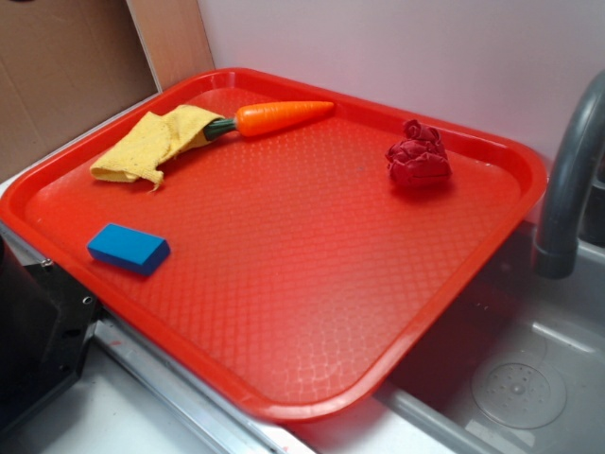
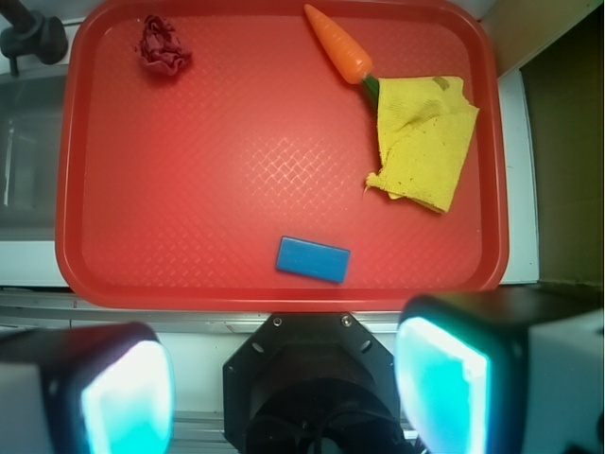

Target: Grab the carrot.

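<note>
on my wrist view the gripper (image 2: 284,374) sat at the bottom of the frame, its two fingers (image 2: 128,392) spread wide apart with nothing between them, hanging off the near edge of the red tray (image 2: 189,189). in the exterior view i could only make out a dark part of the arm at the lower left corner, so the fingers themselves were not visible there.

the carrot (image 2: 337,43) lay flat in the upper right part of the tray in my wrist view, its point aimed toward the upper left and its green stem end touching the yellow cloth (image 2: 425,142). in the exterior view the carrot (image 1: 282,115) was at the upper middle of the frame, stem tucked against the crumpled cloth (image 1: 156,142) to its left.

a blue block (image 2: 313,259) rested near the lower middle of the tray, well apart from the carrot. a dark red paper wad (image 2: 163,44) sat in the upper left corner of the tray. a grey tap (image 1: 572,180) stood over a sink (image 1: 515,378) at the right of the exterior view.
</note>
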You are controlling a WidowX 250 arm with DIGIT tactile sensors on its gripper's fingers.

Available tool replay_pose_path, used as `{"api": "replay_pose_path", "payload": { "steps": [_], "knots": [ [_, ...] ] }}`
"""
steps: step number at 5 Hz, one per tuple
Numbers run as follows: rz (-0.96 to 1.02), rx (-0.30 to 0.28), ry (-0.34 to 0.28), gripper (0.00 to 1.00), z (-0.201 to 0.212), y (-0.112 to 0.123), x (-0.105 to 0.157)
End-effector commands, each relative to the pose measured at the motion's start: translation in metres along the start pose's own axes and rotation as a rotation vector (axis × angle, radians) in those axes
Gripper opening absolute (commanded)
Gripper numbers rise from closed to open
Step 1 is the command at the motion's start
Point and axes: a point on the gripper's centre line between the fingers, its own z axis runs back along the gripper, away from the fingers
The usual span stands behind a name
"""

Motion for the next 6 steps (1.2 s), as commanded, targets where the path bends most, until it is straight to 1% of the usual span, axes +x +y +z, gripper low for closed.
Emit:
{"api": "replay_pose_path", "payload": {
  "steps": [1,2,3,4,5,6],
  "knots": [
    [0.0,0.0,0.0,1.0,0.0,0.0,0.0],
    [-0.026,0.079,-0.016,1.0,-0.018,0.005,0.017],
    [-0.1,0.125,-0.021,1.0,-0.046,0.015,0.04],
    [-0.19,0.206,-0.07,1.0,-0.069,0.03,0.07],
    [-0.212,0.265,-0.092,1.0,-0.086,0.041,0.095],
    [-0.24,0.277,-0.093,1.0,-0.106,0.055,0.116]
  ]
}}
